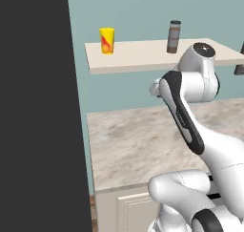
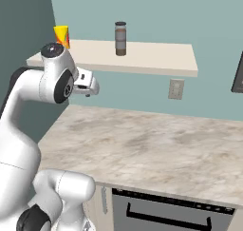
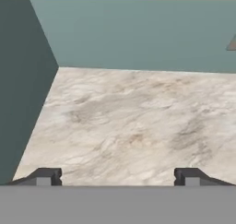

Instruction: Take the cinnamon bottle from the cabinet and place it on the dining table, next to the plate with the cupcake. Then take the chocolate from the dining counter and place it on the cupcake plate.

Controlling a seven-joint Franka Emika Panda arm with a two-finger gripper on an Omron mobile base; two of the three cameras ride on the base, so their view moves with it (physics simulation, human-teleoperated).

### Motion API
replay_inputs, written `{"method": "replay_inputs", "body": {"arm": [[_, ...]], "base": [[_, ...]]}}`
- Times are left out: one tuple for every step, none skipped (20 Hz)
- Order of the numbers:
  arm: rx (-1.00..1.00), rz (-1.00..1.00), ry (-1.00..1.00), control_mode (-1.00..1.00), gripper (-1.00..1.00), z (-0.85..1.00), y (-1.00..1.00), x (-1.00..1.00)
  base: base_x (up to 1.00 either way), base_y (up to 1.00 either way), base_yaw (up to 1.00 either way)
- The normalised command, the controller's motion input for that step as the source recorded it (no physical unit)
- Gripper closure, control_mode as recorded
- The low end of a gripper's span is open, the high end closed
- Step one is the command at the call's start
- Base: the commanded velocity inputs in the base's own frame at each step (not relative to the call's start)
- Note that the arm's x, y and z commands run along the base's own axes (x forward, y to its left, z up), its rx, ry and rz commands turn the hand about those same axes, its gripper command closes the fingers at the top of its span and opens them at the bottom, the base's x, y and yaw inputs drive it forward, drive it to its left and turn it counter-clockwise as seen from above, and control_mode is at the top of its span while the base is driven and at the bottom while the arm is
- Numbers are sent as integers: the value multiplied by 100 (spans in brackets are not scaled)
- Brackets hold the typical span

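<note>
The cinnamon bottle is standing upright on the cabinet, which is really just a plain cream shelf board on the teal wall, no doors. It sits near the middle of the board, about midway between the front and back edges, grey-brown body with a dark cap on top. Same bottle in the left base view, same upright pose. A yellow cup with a red marking is on that board too, well apart from the bottle, toward the end of the shelf nearest the dark tall panel.

The gripper is released, fingertips spread wide with nothing between them (you can see plain marbled stone through the gap). It's below the shelf, pointing out over the table toward the wall, and it isn't touching the bottle or anything else. In the right base view the hand end of the arm pokes out just under the shelf's front edge, off to the cup side of the bottle.

The marbled table runs under the shelf, up against the wall. There's a small pale wall socket below the shelf, on the far side of the bottle from the cup.
</note>
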Motion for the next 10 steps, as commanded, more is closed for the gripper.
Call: {"method": "replay_inputs", "body": {"arm": [[0,0,-42,-100,-100,34,-13,-16],[0,0,-32,-100,-100,38,-21,-24],[0,0,-25,-100,-100,46,-27,-14],[0,-14,0,-100,-100,46,-39,0],[0,-20,13,-100,-100,40,-30,3],[-2,-11,7,-100,-100,48,-16,0],[0,-6,17,-100,-100,52,-31,0],[0,-5,25,-100,-100,52,-31,0],[0,-9,20,-100,-100,57,-25,0],[0,-11,13,-100,-100,57,-18,1]], "base": [[0,0,0],[0,0,0],[0,0,0],[0,0,0],[0,0,0],[0,0,0],[0,0,0],[0,0,0],[0,0,0],[0,0,0]]}}
